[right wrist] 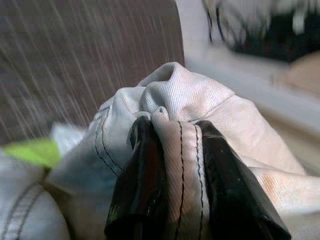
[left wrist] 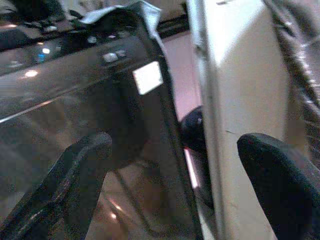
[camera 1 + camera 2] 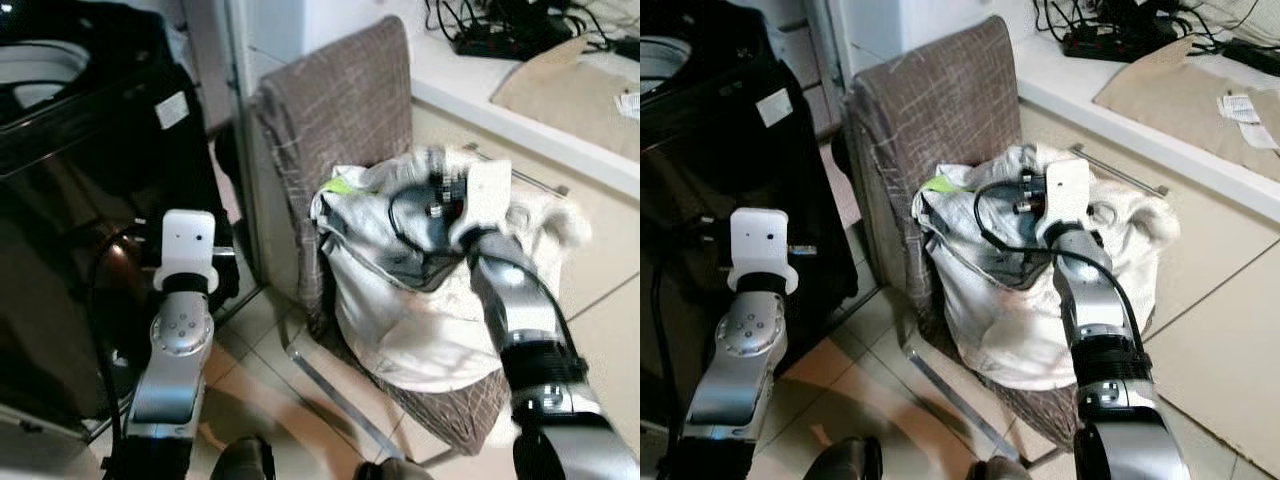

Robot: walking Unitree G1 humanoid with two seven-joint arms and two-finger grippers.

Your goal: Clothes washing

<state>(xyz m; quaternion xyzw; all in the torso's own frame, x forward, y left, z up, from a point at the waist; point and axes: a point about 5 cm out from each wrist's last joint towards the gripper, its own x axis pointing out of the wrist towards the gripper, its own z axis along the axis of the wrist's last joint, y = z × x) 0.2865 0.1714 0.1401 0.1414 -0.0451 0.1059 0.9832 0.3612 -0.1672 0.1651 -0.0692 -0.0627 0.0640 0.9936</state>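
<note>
right gripper [image 1: 172,150]: two black fingers [image 1: 140,185] pinched on a stitched fold of a white garment [image 1: 200,100], the seam standing up between them; the garment tops a heap of pale laundry [image 3: 1020,320] piled on the seat of a brown woven chair [image 3: 940,110]; a lime-green scrap [image 1: 30,150] lies in the heap just beside the gripped fold, toward the chair back; the right arm [image 3: 1095,330] reaches up over the front of the heap, a black cable [image 3: 985,215] looping off its wrist.

left gripper [image 2: 175,175]: fingers [image 2: 80,170] spread wide apart, nothing between them; it hangs at the corner of a black washing machine [image 3: 80,200], close to its glossy side; the left arm [image 3: 180,350] stands upright between the machine and the chair.

surroundings: the washing machine stands at the robot's left, white drum rim [image 3: 35,70] at its top, a white label [image 3: 172,108] near its upper corner; a pale wall edge [image 2: 245,100] rises between machine and chair; the chair's metal leg rail [image 3: 945,390] runs across the tiled floor [image 3: 860,350]; behind the chair a white ledge [image 3: 1110,110] carries a black power strip [image 3: 1105,40] with cables, and a piece of beige cloth [image 3: 1180,90].

view differences: the right wrist view shows the pinch and the black stitching up close; the eye views place the heap on the chair; the left wrist view shows the open fingers and reflections on the machine's side; the left eye view blurs the right wrist.
</note>
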